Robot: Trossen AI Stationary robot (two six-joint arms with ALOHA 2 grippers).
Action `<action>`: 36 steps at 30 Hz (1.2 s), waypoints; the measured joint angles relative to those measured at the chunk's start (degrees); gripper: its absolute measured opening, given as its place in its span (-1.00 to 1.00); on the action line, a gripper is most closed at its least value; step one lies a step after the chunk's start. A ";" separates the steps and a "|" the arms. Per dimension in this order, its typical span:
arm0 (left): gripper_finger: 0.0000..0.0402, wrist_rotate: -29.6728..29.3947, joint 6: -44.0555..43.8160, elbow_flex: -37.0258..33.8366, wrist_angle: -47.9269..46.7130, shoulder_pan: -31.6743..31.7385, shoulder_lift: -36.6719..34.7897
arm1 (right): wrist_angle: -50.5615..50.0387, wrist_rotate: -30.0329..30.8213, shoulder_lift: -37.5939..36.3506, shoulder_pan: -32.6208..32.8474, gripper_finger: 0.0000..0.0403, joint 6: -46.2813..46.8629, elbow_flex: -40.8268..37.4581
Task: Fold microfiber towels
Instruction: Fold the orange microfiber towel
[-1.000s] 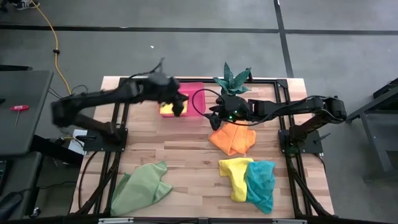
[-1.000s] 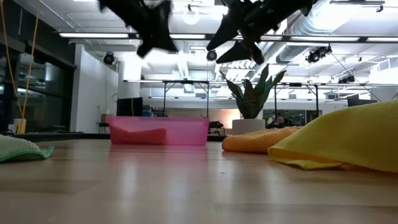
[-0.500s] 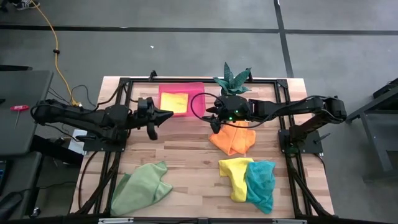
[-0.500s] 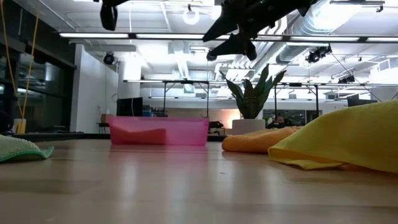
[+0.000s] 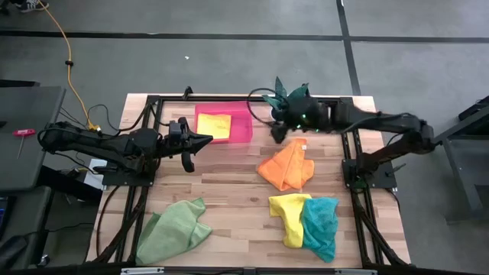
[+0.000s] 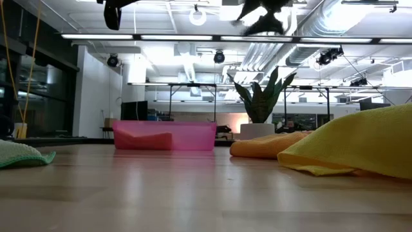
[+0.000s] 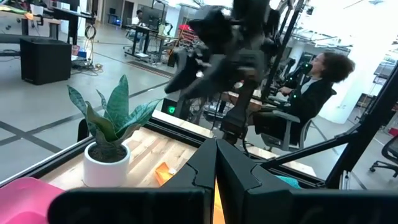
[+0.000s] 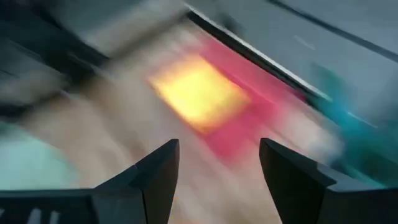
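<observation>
the left gripper has pulled back from the pink tray and now sits closed off to its side. the folded yellow towel shows inside the tray. the right gripper, partly open, has lifted away from the orange towel toward the plant.

The pale wooden plank counter carries a rigid pink rectangular tray at twelve o'clock, a white-potted spiky green plant beside it, an orange microfiber towel at centre-right, a crumpled yellow towel touching a teal towel at four o'clock, and a light green towel at seven o'clock.
</observation>
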 joint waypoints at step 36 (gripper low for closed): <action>-1.00 0.35 1.23 0.02 -0.24 0.00 0.26 | 17.07 -17.27 0.10 -25.30 0.07 -11.55 -45.34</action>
